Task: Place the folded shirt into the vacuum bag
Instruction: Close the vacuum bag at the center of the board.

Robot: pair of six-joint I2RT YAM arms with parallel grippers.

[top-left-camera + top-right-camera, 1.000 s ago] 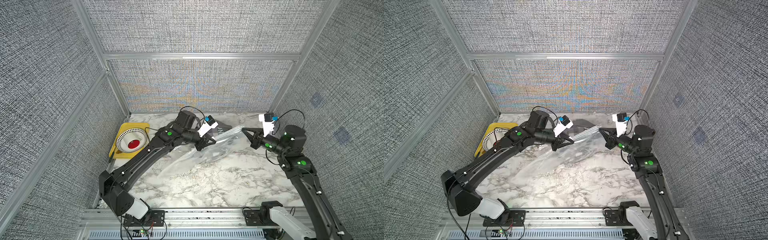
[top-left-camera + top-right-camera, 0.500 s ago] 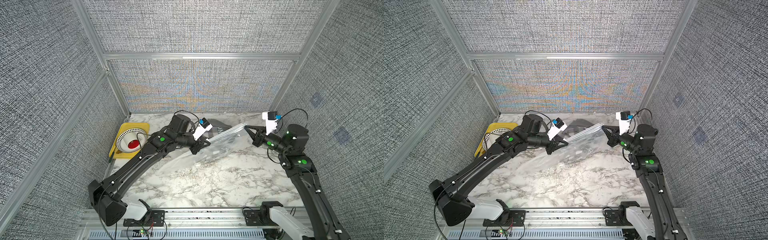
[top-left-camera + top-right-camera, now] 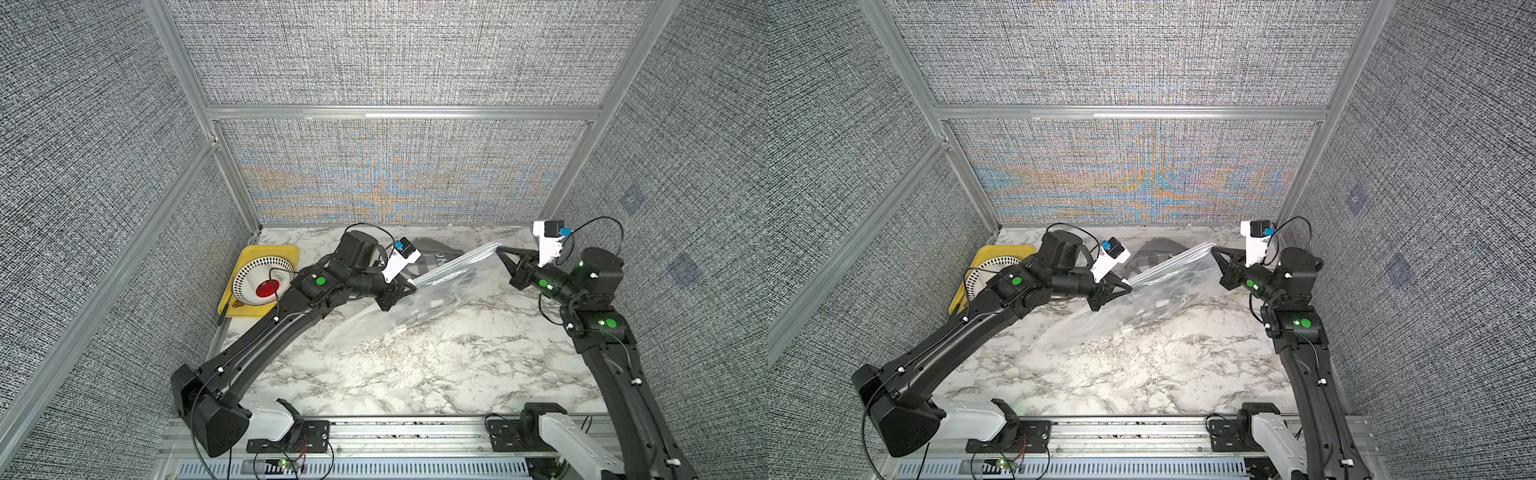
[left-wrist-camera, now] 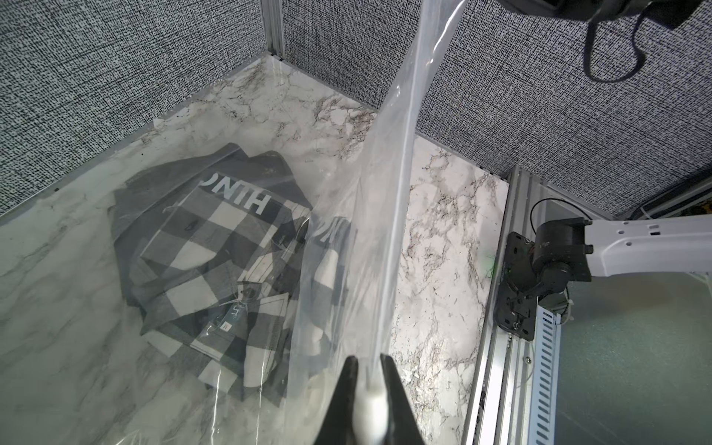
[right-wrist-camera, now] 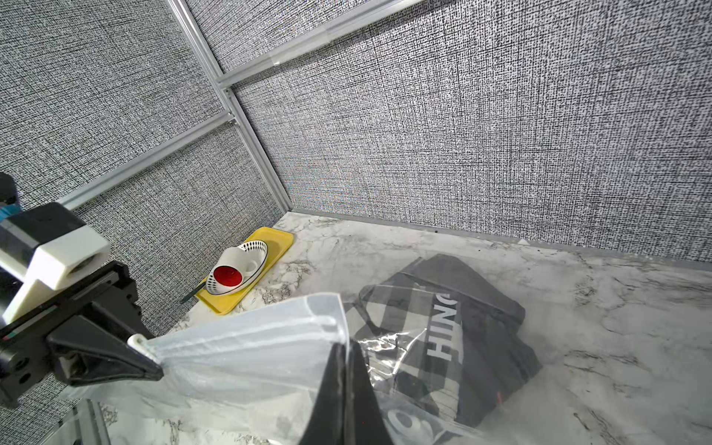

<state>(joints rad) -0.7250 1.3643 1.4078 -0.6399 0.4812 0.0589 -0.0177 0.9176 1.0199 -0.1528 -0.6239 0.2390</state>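
In both top views my left arm (image 3: 266, 332) and the crinkly see-through plastic vacuum bag (image 3: 436, 291) cover most of the folded grey-and-white checked shirt (image 3: 440, 251). A fold cuts its white lettering (image 4: 235, 196) short, and its small tag (image 4: 227, 325) is too tiny for me to read.

Noted: the vacuum bag (image 3: 436, 291) is clear, crinkled plastic. Its zip-seal edge is lifted and stretched taut on a slant, and its lower part trails on the desk (image 3: 415, 374). The folded shirt (image 4: 215, 239), grey-and-white check with white lettering, lies flat on the desk near the back wall. It sits just behind the raised edge and is partly seen through the plastic.
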